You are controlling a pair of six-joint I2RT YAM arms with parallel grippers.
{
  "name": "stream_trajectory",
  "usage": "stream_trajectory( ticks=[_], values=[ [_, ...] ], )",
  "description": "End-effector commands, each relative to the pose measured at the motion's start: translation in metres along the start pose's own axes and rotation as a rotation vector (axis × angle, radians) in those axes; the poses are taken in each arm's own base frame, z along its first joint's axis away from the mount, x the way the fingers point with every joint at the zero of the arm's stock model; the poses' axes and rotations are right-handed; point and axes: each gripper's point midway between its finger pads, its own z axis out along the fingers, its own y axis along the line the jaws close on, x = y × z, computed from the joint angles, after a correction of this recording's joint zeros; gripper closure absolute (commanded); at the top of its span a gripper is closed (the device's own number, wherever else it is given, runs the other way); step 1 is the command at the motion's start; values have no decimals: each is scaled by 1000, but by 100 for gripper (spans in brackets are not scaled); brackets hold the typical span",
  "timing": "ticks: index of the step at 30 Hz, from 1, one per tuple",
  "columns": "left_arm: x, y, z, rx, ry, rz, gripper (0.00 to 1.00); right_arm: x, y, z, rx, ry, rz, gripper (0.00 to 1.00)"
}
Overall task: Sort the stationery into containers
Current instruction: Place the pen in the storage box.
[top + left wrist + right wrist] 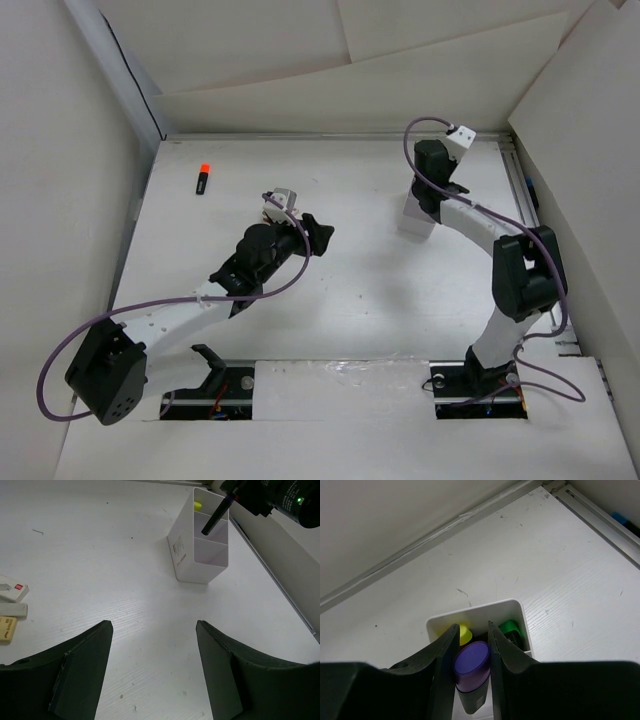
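The white tub [415,223] stands right of the table's middle; in the left wrist view [199,555] it shows three compartments. My right gripper [432,192] hangs right above it, shut [472,625] on a black marker with a purple cap [470,661], tip down over the tub [475,611]. Yellow [464,633] and green [509,628] caps sit inside. The held marker also shows in the left wrist view [215,519]. A black marker with an orange cap [203,179] lies at the far left. My left gripper [317,236] is open and empty [154,630] over bare table.
Three small pale eraser-like pieces [12,592] [13,610] [6,629] lie at the left edge of the left wrist view. White cardboard walls [60,200] enclose the table. A metal rail [515,190] runs along the right edge.
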Motion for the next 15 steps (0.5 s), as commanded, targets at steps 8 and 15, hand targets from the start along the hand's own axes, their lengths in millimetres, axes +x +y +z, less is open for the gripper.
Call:
stream_trajectory(
  ticks=[8, 15],
  values=[
    [-16, -3, 1, 0, -47, -16, 36, -9, 17, -1, 22, -51, 3, 61],
    [-17, 6, 2, -38, -53, -16, 36, -36, 26, -29, -46, -81, 71, 36]
  ],
)
